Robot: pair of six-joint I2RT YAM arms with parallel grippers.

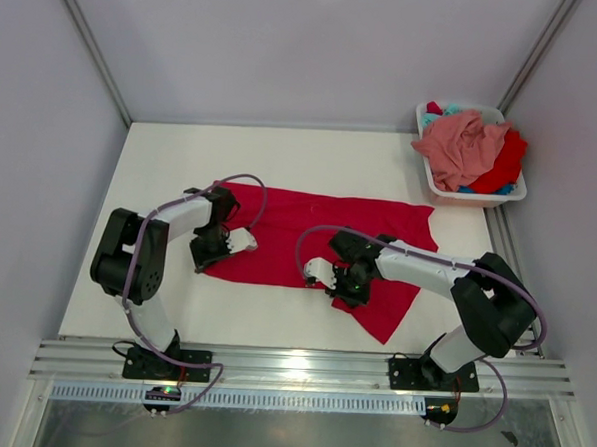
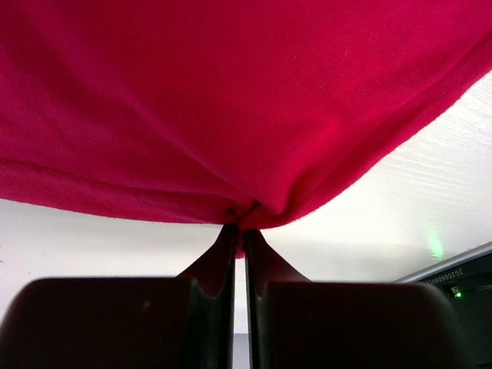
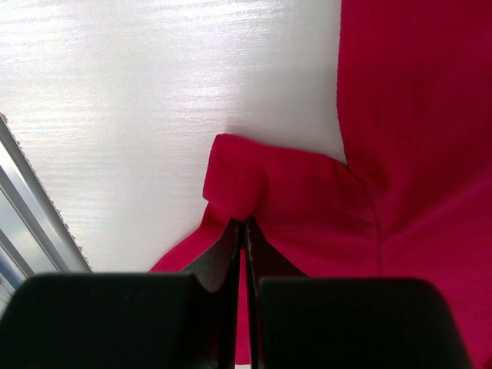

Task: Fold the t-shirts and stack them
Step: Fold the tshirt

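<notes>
A bright red t-shirt lies spread wide across the middle of the table. My left gripper is at its near left edge. In the left wrist view that gripper is shut on a bunched fold of the red cloth, down at the table. My right gripper is at the shirt's near right part. In the right wrist view it is shut on a turned-over flap of the red t-shirt. A salmon pink t-shirt, another red one and a bit of teal cloth fill the basket.
The white plastic basket stands at the far right corner of the white table. Grey walls enclose the table on three sides. A metal rail with both arm bases runs along the near edge.
</notes>
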